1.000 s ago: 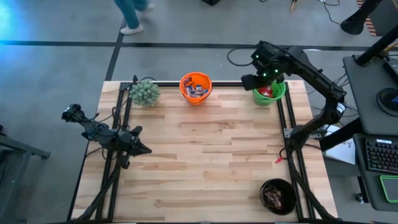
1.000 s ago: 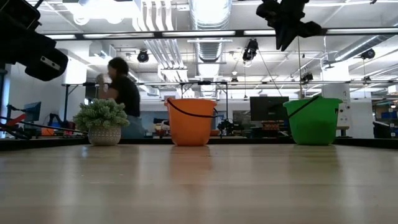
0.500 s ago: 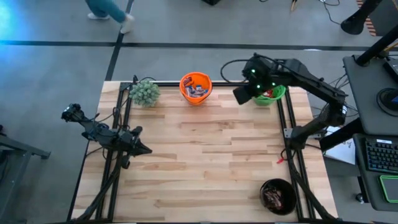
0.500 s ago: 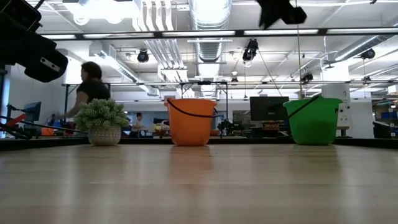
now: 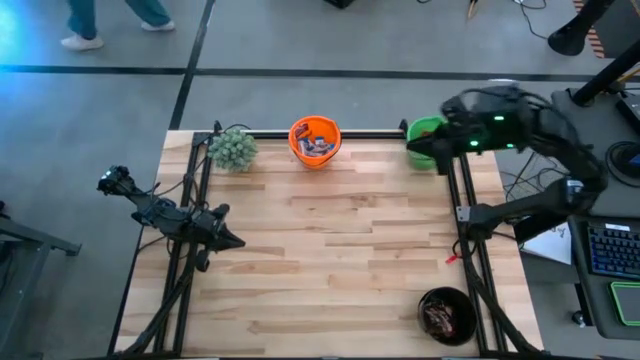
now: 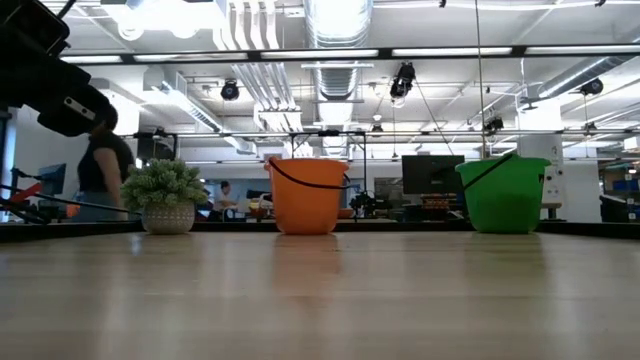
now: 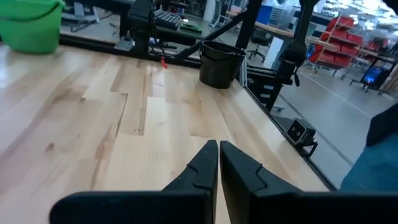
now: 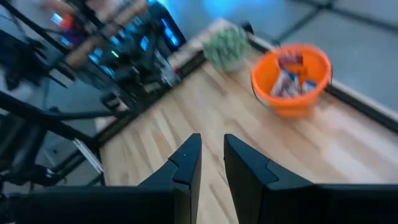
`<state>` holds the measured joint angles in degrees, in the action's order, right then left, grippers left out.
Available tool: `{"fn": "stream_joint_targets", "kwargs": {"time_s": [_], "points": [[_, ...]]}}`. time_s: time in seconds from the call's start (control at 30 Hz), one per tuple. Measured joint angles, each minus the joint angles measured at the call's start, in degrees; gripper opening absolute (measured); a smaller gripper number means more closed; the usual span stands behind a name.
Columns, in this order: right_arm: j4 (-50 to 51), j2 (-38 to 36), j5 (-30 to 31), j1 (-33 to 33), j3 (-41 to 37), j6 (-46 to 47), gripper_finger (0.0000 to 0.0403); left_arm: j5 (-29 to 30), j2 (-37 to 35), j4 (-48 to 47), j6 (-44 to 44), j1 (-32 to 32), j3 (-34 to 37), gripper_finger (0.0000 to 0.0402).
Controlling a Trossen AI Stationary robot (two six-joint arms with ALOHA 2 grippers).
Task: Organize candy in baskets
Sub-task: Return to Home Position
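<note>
above the green basket (image 5: 422,127), right gripper (image 8: 212,139) slightly parted, empty: lift clear of it before folding home; left gripper (image 7: 219,145) pressed together, parked

My left gripper (image 7: 218,147) hangs over the wooden table (image 7: 112,118). Its two dark fingers (image 7: 202,169) are pressed together with only a hairline slit between them, and they hold nothing. Taking the way they point as twelve o'clock, the black basket (image 7: 221,62) stands at twelve, near the table's edge, with a dark frame post (image 7: 297,43) just beyond it at one. The green basket (image 7: 30,25) sits far off at ten o'clock, cut by the border. Between the two, at eleven, a small red bit (image 7: 163,61) lies at the foot of a dark upright (image 7: 139,22). At two o'clock, off the table, is a small dark box (image 7: 302,132) with a round face.
</note>
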<state>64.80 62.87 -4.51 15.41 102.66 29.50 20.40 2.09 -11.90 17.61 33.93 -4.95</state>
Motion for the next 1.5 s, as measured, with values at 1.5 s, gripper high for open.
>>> {"fn": "stream_joint_targets", "kwargs": {"time_s": [1.5], "points": [[-67.24,-50.57,-15.35,-0.17,-82.27,-6.84,0.0066,3.42,0.06,3.17,-6.38,0.0,0.24,0.0]]}}
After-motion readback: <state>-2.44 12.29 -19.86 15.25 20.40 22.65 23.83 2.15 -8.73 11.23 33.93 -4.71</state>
